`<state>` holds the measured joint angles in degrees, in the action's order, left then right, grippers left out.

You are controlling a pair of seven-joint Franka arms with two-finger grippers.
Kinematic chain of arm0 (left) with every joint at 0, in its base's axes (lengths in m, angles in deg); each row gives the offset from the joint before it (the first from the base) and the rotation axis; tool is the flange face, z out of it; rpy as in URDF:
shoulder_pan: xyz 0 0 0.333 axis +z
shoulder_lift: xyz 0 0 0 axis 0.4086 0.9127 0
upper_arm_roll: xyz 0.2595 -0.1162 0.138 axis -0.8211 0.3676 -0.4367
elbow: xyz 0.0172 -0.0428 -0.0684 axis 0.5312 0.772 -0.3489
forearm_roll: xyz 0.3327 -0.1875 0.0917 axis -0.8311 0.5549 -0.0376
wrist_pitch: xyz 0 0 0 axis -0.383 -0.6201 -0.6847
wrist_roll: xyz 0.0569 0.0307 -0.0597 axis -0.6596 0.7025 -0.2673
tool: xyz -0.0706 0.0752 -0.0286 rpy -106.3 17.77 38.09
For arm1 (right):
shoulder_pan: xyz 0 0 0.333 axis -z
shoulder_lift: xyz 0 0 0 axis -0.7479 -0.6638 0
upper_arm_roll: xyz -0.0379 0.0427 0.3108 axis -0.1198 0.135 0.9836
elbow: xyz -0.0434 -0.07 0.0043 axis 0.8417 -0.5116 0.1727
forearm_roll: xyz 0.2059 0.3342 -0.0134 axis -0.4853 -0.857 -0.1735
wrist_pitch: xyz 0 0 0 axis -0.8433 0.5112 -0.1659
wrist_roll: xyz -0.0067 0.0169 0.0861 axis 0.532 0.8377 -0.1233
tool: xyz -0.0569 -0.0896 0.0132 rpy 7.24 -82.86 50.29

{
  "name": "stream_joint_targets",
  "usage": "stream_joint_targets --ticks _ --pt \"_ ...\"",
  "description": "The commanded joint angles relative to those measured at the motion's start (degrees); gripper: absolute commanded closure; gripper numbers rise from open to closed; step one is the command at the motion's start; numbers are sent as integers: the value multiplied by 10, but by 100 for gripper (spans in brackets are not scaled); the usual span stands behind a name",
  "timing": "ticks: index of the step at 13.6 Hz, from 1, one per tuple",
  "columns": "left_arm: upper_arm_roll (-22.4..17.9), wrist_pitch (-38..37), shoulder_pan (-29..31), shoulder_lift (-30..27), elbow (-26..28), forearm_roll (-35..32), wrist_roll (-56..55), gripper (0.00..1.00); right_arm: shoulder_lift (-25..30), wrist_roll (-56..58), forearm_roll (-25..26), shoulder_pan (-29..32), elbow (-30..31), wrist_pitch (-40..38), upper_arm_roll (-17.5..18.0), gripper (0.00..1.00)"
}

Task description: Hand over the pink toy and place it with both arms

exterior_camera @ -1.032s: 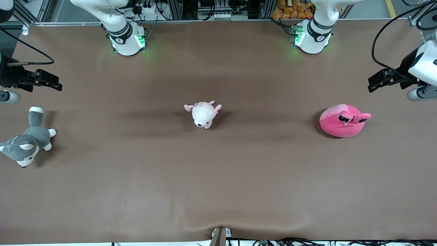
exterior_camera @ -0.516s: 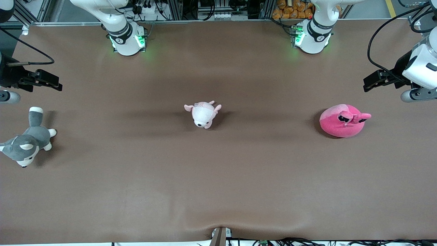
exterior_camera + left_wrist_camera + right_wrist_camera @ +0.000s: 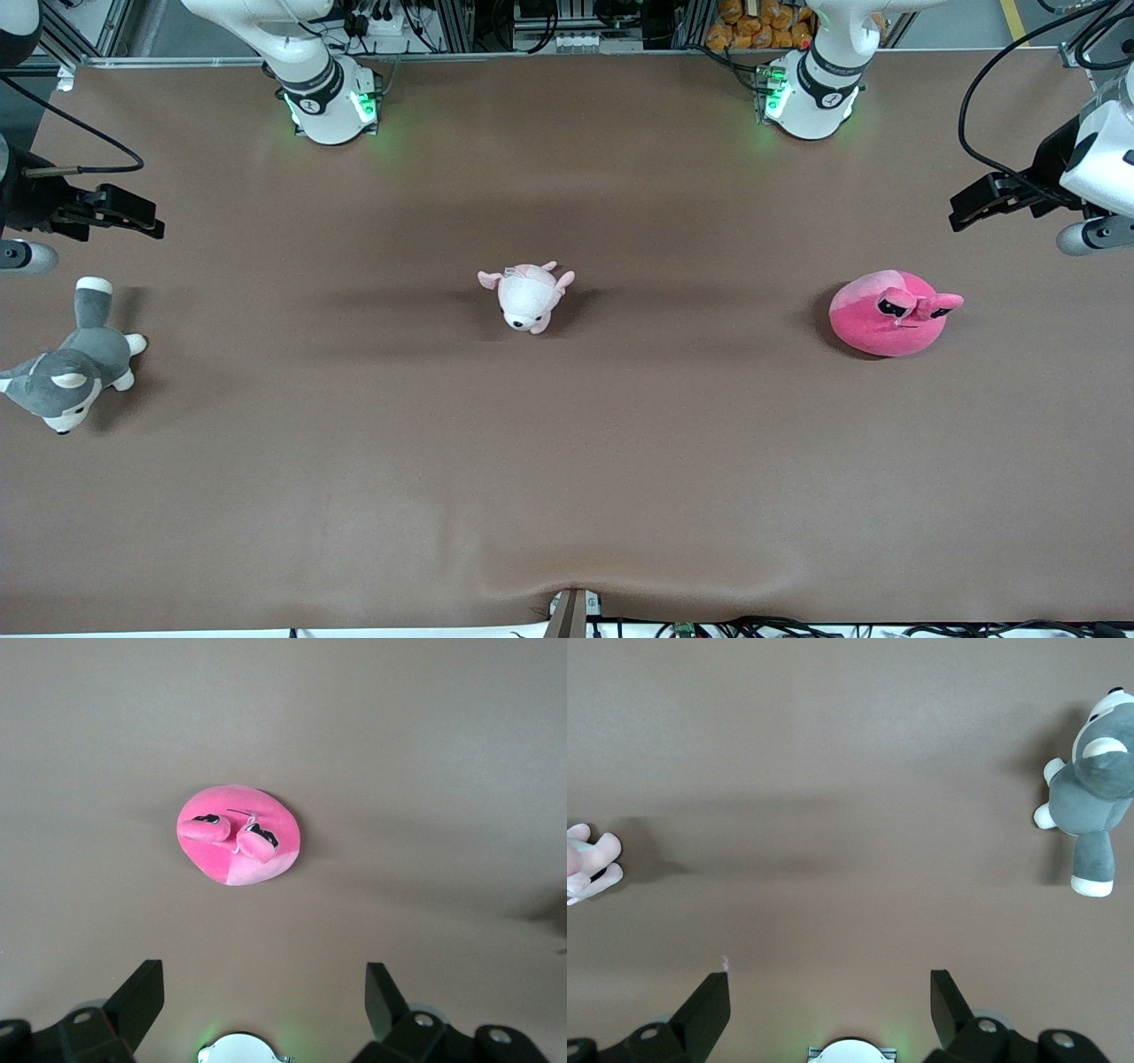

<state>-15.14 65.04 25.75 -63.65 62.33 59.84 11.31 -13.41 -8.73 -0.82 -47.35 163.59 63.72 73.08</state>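
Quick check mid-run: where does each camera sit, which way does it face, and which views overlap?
Front: high across the table, facing both bases; left claw, right claw.
Left wrist: looks down on pink toy; own open claw shows.
Right wrist: down on husky; own open claw.
Shared: front shows pink toy and husky.

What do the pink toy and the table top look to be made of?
Pink toy: soft plush, matte fuzzy nap, squashed rounded shape, sewn-on black eyes. Table top: probably a brown cloth or mat, matte, rippling slightly at its near edge.
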Motion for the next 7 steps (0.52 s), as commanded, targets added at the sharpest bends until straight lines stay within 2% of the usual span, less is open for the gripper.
stream_joint_targets --ticks 1,7 --pt "6 -26 -5 2 -6 2 -15 0 -2 1 8 0 -3 0 1 0" --pt "13 -46 -3 1 -5 2 -17 0 -2 1 8 0 -3 0 1 0"
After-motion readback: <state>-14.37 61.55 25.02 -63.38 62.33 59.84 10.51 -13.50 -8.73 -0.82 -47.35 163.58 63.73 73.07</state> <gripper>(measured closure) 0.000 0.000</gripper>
